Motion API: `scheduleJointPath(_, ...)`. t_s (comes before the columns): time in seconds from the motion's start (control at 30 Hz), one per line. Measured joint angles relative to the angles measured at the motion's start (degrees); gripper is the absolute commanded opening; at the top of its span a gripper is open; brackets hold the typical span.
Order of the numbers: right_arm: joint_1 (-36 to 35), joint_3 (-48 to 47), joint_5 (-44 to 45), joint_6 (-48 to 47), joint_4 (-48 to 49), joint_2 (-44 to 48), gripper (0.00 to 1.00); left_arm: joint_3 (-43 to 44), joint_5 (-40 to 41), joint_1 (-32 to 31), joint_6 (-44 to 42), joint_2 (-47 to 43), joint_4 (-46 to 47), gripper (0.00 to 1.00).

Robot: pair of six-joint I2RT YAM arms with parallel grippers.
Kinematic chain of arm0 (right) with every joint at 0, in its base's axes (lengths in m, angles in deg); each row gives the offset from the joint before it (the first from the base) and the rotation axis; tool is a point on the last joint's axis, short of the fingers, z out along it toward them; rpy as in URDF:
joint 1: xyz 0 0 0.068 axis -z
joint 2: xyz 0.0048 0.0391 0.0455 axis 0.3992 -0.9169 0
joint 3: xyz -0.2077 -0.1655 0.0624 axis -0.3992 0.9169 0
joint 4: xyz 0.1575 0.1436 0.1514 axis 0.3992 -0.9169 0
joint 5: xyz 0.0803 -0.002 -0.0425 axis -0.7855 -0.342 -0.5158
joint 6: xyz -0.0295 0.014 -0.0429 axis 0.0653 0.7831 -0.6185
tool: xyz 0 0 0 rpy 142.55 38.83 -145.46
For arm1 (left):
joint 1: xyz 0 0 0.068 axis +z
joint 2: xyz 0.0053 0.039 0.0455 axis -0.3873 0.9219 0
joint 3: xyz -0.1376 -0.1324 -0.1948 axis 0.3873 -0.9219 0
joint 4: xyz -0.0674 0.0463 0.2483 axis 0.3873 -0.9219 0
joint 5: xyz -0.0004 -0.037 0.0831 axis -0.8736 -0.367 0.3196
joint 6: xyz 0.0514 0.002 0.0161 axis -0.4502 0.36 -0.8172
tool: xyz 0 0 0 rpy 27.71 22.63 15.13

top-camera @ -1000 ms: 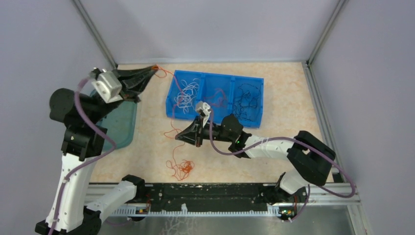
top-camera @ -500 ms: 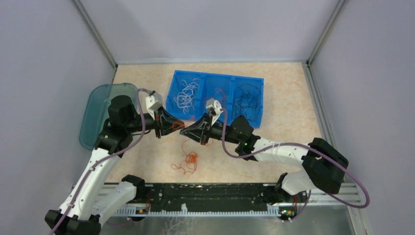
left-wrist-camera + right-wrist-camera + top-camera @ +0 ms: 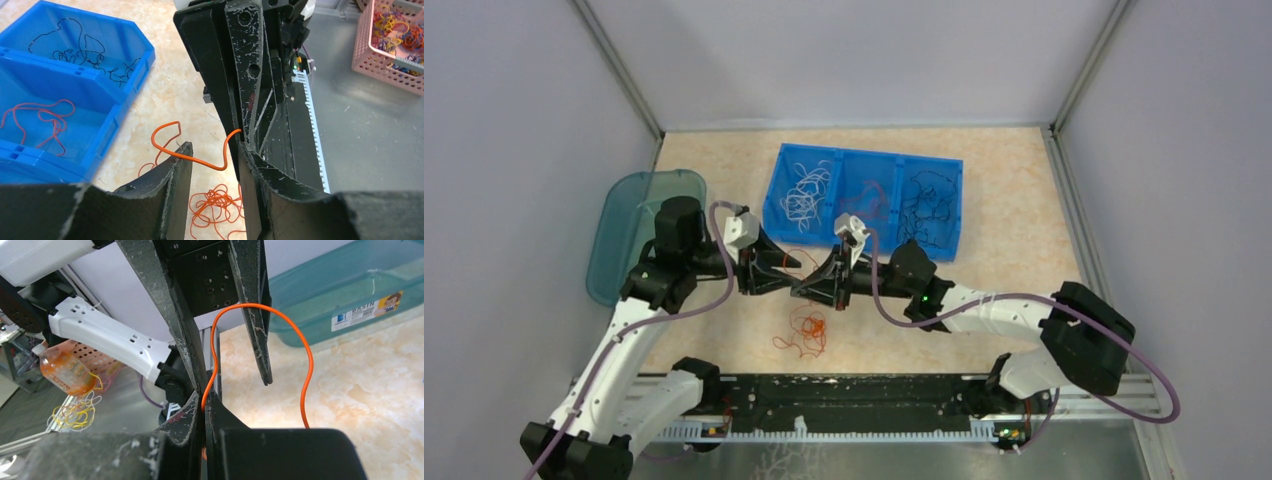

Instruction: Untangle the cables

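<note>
An orange cable (image 3: 197,161) runs from my right gripper (image 3: 205,399), which is shut on it, across the tip of one of my left gripper's fingers (image 3: 181,159). My left gripper (image 3: 215,146) is open and faces the right gripper tip to tip (image 3: 792,264). The strand loops between its jaws without being clamped. A tangle of orange cables (image 3: 809,325) lies on the table just below both grippers. The blue bin (image 3: 839,160) behind holds white cables (image 3: 804,192), red cables (image 3: 870,196) and black cables (image 3: 929,200) in separate compartments.
A teal translucent tray (image 3: 639,215) lies at the table's left edge, beside the left arm. The black rail (image 3: 854,392) runs along the near edge. A pink basket (image 3: 395,40) with coloured bands stands off the table.
My left arm swung from the back left corner down to the right gripper, bringing the orange strand along, and its jaws have opened. The stretched strand has gone slack. The right gripper stayed shut.
</note>
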Motion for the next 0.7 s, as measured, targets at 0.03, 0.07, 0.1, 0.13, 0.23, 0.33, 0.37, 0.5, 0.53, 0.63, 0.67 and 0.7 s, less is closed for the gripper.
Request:
scheduleJointPath(0.03, -0.11, 0.02, -0.28, 0.07, -0.66, 0.00, 0.00, 0.00, -0.48, -0.02, -2.03, 0.20, -1.36, 0.47)
scheduleJointPath(0.07, -0.20, 0.02, -0.48, 0.28, -1.25, -0.04, 0.00, -0.04, -0.83, 0.00, -3.39, 0.39, -2.16, 0.47)
scheduleJointPath(0.1, -0.24, 0.02, -0.70, 0.42, -1.70, -0.02, 0.00, -0.17, -1.18, 0.00, -4.63, 0.48, -2.62, 0.46)
scheduleJointPath(0.13, -0.24, 0.02, -0.87, 0.66, -2.08, -0.07, 0.00, -0.52, -1.57, 0.00, -5.92, 0.48, -3.06, 0.46)
scheduleJointPath(0.23, -0.26, 0.02, -1.53, 1.09, -3.37, -0.44, 0.00, -1.62, -2.23, 0.02, -9.38, 0.37, -3.87, 0.49)
scheduleJointPath(0.33, -0.28, 0.02, -1.97, 1.25, -4.87, -0.46, 0.00, -2.38, -2.16, 0.04, -12.15, 0.00, -4.55, 0.68)
scheduleJointPath(0.37, -0.31, 0.02, -2.40, 1.18, -5.31, -0.33, 0.00, -2.40, -1.75, 0.09, -12.85, -0.24, -4.55, 0.77)
scheduleJointPath(0.5, -0.59, 0.04, -3.08, 0.57, -5.95, 1.03, 0.00, -1.05, 1.57, 0.09, -12.74, -1.14, -4.39, 0.97)
scheduleJointPath(0.53, -0.57, 0.04, -2.75, 0.39, -5.88, 1.60, 0.00, -0.44, 2.49, 0.04, -11.74, -1.44, -3.72, 1.00)
scheduleJointPath(0.63, -0.50, 0.07, -1.29, 0.13, -4.35, 3.87, 0.00, 1.38, 4.94, 0.00, -6.99, -2.91, 0.11, 1.00)
scheduleJointPath(0.67, -0.42, 0.07, -0.74, -0.07, -3.52, 4.61, 0.00, 2.12, 5.22, -0.07, -5.35, -3.43, 1.42, 1.00)
scheduleJointPath(0.7, -0.24, 0.07, 0.52, -0.28, -2.75, 5.11, 0.00, 3.30, 4.79, -0.15, -3.41, -3.82, 2.10, 1.00)
